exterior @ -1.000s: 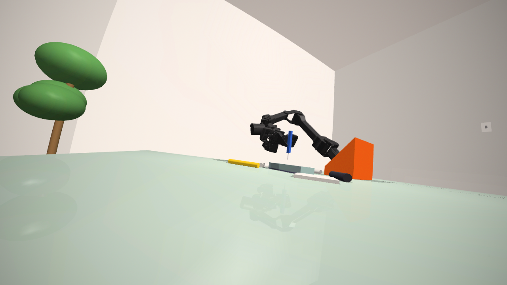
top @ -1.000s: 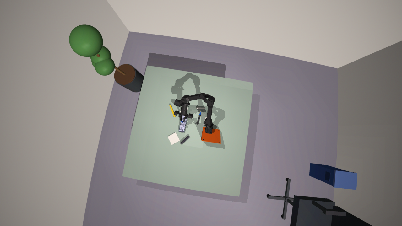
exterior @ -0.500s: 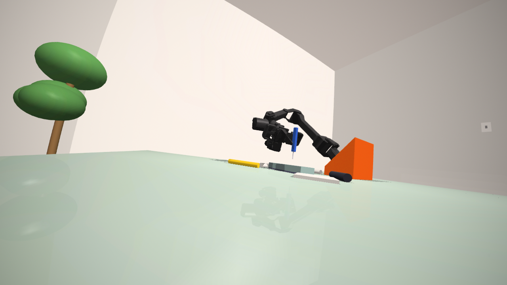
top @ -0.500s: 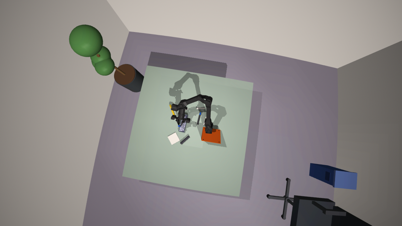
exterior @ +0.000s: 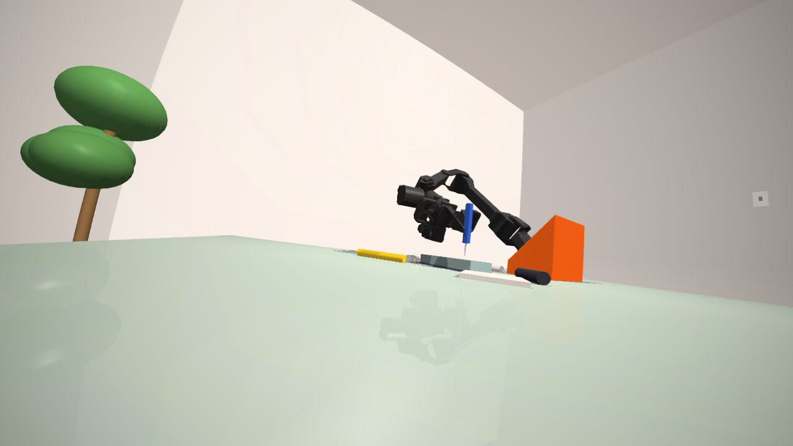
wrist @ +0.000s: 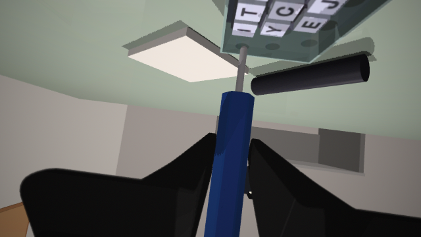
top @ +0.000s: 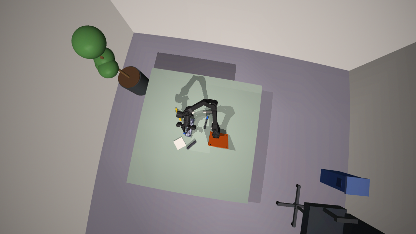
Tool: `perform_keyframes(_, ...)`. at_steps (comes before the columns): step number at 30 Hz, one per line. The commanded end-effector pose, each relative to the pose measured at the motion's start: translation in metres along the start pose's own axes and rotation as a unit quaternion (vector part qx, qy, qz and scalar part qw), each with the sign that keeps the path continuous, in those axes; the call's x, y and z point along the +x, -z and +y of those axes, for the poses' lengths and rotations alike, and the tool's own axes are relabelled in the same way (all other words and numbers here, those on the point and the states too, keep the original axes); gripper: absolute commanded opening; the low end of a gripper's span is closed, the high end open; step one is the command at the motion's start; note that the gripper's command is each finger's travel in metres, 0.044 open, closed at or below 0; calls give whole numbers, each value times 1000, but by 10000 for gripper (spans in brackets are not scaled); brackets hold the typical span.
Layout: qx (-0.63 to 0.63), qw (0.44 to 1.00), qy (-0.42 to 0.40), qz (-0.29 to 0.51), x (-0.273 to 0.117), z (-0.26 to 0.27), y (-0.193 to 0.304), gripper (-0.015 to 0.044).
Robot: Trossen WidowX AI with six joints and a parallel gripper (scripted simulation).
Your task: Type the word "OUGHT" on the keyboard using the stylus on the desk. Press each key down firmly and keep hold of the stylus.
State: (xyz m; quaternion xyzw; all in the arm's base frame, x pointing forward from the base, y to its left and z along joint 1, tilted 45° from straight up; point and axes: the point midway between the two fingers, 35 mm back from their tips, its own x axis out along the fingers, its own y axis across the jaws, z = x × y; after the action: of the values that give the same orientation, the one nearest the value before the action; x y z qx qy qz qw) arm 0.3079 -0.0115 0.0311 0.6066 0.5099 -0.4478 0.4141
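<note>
My gripper (top: 184,131) (exterior: 468,222) (wrist: 232,143) is shut on the blue stylus (top: 184,133) (exterior: 468,213) (wrist: 227,187). The stylus stands nearly upright with its thin grey tip down. The keyboard (top: 191,125) (exterior: 457,262) (wrist: 283,54) has a translucent grey-green case and pale lettered keys. In the wrist view the tip overlaps the bare end margin of the case, just short of the T key (wrist: 247,12) column. The exterior view shows the tip a little above the case. T, Y, C, E and J are legible; the arm hides part of the keyboard from above.
A white slab (top: 179,143) (exterior: 493,278) (wrist: 187,59) and a dark cylinder (top: 191,144) (exterior: 532,275) (wrist: 309,75) lie off the keyboard's end. A yellow rod (exterior: 381,255) lies on the other side. A dark pen (top: 205,123) lies beside the keyboard, and an orange block (top: 218,141) (exterior: 568,249) stands at the arm's base.
</note>
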Motion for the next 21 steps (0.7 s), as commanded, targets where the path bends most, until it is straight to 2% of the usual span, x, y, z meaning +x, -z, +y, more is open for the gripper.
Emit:
perform_keyframes(1, -2, 1000, 2, 2, 3, -2, -3, 0)
perform_keyframes(4, -2, 1000, 2, 2, 5, -1, -4, 79)
perform_keyframes(21, -2, 1000, 2, 1, 9, -1, -12, 81)
